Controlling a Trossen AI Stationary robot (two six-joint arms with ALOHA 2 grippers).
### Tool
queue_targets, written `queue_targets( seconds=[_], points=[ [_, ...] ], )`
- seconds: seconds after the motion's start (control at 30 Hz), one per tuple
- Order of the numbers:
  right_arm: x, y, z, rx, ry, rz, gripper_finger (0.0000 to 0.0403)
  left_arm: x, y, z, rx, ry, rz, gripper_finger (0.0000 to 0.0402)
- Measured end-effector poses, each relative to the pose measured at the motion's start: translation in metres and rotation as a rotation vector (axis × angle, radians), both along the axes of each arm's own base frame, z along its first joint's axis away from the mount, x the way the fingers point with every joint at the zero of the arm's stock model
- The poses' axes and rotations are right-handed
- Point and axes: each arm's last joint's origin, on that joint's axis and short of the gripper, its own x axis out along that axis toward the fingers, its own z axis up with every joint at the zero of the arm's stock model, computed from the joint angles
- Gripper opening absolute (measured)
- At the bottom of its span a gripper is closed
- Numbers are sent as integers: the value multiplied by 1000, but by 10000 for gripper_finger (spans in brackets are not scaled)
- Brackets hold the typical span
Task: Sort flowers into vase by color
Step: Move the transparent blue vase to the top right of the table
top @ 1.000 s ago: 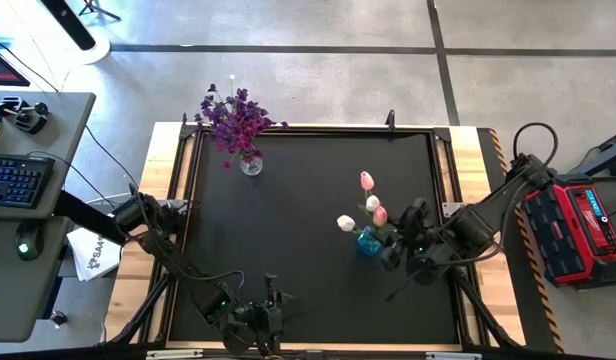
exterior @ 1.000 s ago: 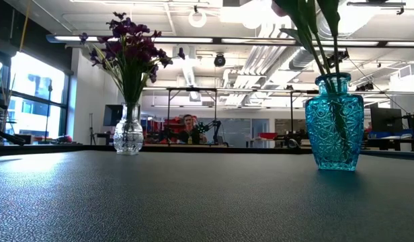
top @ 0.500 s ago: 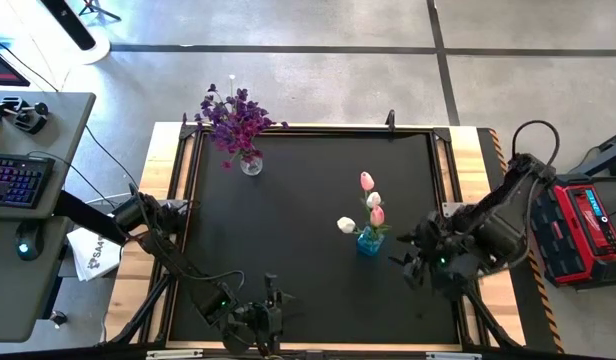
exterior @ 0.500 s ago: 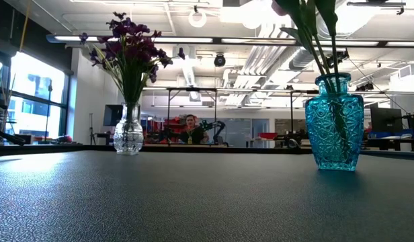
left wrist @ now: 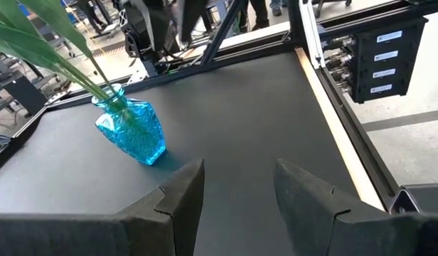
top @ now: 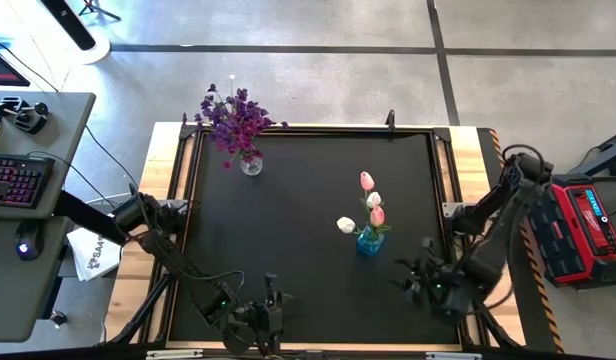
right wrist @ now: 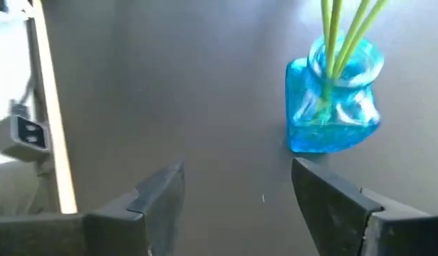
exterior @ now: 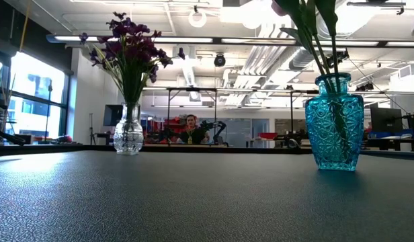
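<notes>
Several purple sprays (top: pixel 235 115) stand with their stems in a clear glass vase (top: pixel 251 164) at the table's far left; the vase also shows in the low view (exterior: pixel 128 132). Pink and white tulips (top: pixel 368 205) stand with their stems in a blue glass vase (top: pixel 368 242), which shows too in the low view (exterior: pixel 334 122), the left wrist view (left wrist: pixel 131 129) and the right wrist view (right wrist: pixel 333 107). My right gripper (top: pixel 416 283) is open and empty, near and right of the blue vase. My left gripper (top: pixel 272 300) is open and empty at the table's near edge.
The black mat (top: pixel 308 220) lies bare between the two vases. A wooden frame edge (top: pixel 493 160) runs along the table's right side. A red power unit (top: pixel 588 225) stands off the table to the right, a desk with a keyboard (top: pixel 18 180) to the left.
My right gripper has drawn back from the blue vase toward the table's near right corner, empty. The tulips stay standing in the blue vase.
</notes>
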Motion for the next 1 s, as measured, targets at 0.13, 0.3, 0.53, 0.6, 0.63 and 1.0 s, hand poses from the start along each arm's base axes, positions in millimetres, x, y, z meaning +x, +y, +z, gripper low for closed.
queue_targets(
  seconds=[0.13,0.3,0.53,0.6,0.63,1.0],
  points=[
    [6,-8,-32,7,-6,-4,253,2,2,0,0,0,7,156],
    [13,-25,-57,6,0,-65,264,4,4,0,0,0,14,156],
    [23,-41,-59,14,130,-65,264,6,6,0,0,0,21,156],
    [25,-43,-50,18,167,-40,264,6,6,0,0,0,21,156],
    [24,-45,-44,17,185,-34,264,6,6,0,0,0,21,156],
    [22,-50,-7,-130,100,-103,263,6,6,0,-1,0,21,156]
  ],
)
